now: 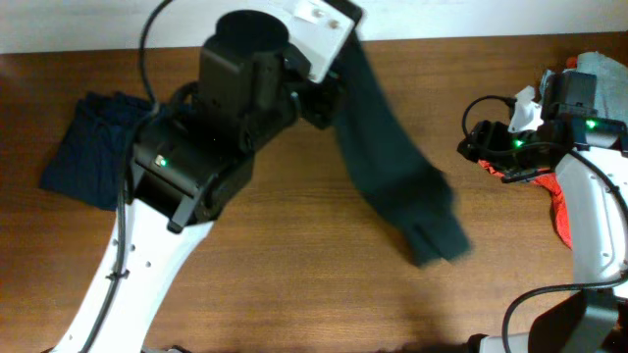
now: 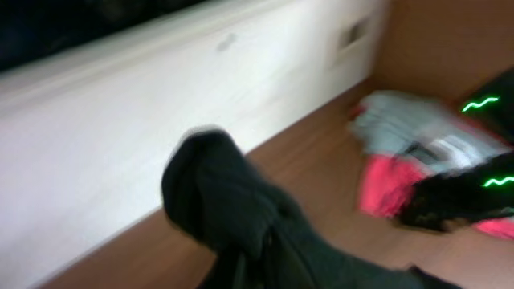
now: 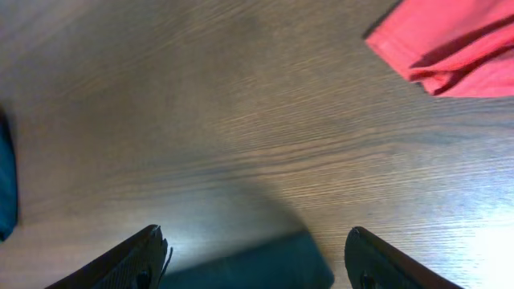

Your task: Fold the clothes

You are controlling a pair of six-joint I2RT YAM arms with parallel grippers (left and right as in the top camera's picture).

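My left gripper (image 1: pixel 322 98) is shut on a dark green garment (image 1: pixel 392 167) and holds it up near the table's back edge. The cloth hangs down and trails to the right onto the table. In the left wrist view the garment (image 2: pixel 241 217) bunches over the fingers and hides them. My right gripper (image 1: pixel 483 147) is open and empty at the right. In the right wrist view the dark green garment's end shows between its fingers (image 3: pixel 257 253), and a red garment (image 3: pixel 450 40) lies ahead to the right.
A folded navy garment (image 1: pixel 93 147) lies at the table's left. A pile with the red garment (image 1: pixel 561 211) and a grey garment (image 1: pixel 601 64) sits at the right edge, and also shows in the left wrist view (image 2: pixel 401 136). A white wall (image 2: pixel 161 104) runs along the back.
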